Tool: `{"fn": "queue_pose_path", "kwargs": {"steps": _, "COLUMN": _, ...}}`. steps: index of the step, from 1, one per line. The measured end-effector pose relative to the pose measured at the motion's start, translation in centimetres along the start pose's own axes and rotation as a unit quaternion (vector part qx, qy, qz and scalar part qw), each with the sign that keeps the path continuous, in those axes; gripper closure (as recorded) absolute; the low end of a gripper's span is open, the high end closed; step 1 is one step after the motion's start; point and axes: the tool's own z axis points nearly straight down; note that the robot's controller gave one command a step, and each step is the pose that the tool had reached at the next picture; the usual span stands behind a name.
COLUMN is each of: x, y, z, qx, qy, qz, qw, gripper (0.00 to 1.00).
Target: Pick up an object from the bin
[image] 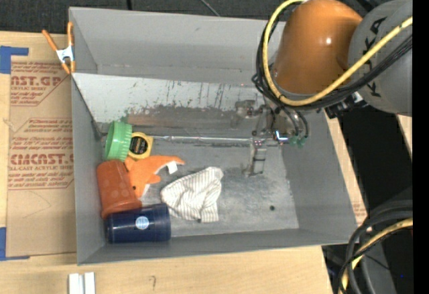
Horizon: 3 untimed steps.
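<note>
the gripper (pixel 257 167) hangs over the bare, scuffed floor of the grey metal bin (pixel 167 45), right of the middle, tips pointing down and very near or on the metal. its fingers look spread apart with nothing between them, so no object is held. the orange-covered wrist sits above it because the arm reaches in from the right side.

everything pickable lies bunched in the left front corner, well apart from the tips. nearest is a crumpled white cloth with thin dark stripes (pixel 194 193), slumped flat on the floor just left of and in front of the gripper. touching its left edge is a flat bright orange plastic piece (pixel 151 172), which leans on a rust-orange plastic cup (pixel 117 187) against the left wall. a dark blue cylindrical can with a round white label (pixel 137 224) lies on its side along the front wall, touching the cup and the cloth. behind these, a green ribbed round lid (pixel 118 140) and a yellow and black tape measure (pixel 139 144) sit side by side.

by my reading the pick has not begun; the cloth seems the easiest reach, though soft folds may slip from a narrow pinch.
</note>
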Motion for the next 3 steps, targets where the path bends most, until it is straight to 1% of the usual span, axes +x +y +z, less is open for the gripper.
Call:
{"fn": "queue_pose_path", "kwargs": {"steps": 1, "x": -0.1, "y": 0.0, "z": -0.5, "qx": 0.0, "qy": -0.004, "qz": 0.0, "qw": 1.0, "gripper": 0.0}}
{"fn": "queue_pose_path", "kwargs": {"steps": 2, "x": 1.4, "y": 2.0, "z": 4.9, "qx": 0.0, "qy": -0.0066, "qz": -0.025, "qw": 0.9997, "gripper": 0.0}}
{"fn": "queue_pose_path", "kwargs": {"steps": 3, "x": 2.5, "y": 4.7, "z": 8.3, "qx": 0.0, "qy": -0.0027, "qz": -0.005, "qw": 1.0, "gripper": 0.0}}
